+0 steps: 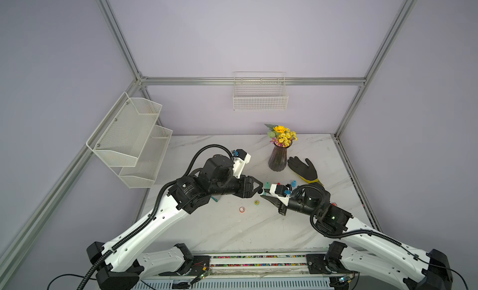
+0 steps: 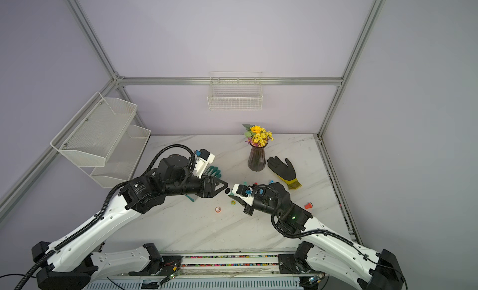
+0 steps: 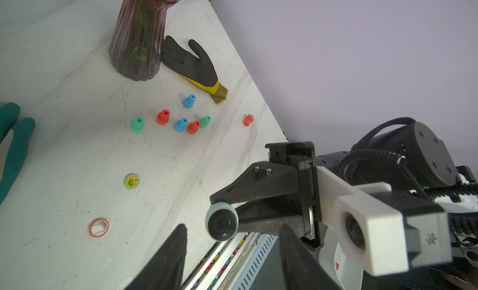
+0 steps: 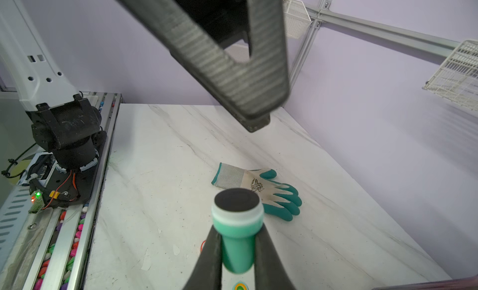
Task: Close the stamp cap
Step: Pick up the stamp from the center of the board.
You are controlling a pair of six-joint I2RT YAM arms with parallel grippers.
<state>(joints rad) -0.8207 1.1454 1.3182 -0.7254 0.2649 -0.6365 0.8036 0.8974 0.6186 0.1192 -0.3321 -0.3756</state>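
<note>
- Right fingers (image 4: 210, 252) clamp the green stamp (image 4: 237, 239); left fingers (image 3: 170, 252) stand apart, empty.
- Fetch the apple-printed cap (image 3: 132, 181) off the worktop (image 3: 64, 146); align it squarely with the ink face (image 4: 236, 200), then press.

A robot lab — aluminium frame (image 1: 252, 81) around a marble tabletop (image 1: 232, 231).

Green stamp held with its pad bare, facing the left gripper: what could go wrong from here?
1. The left gripper is open and empty, close to the green stamp and its black pad; it could touch and smear it.
2. The apple cap and the red-rimmed cap both lie on the table; the wrong one might get picked.
3. The right gripper pinches only the stamp's narrow handle, so pressing a cap on may tilt it.
</note>
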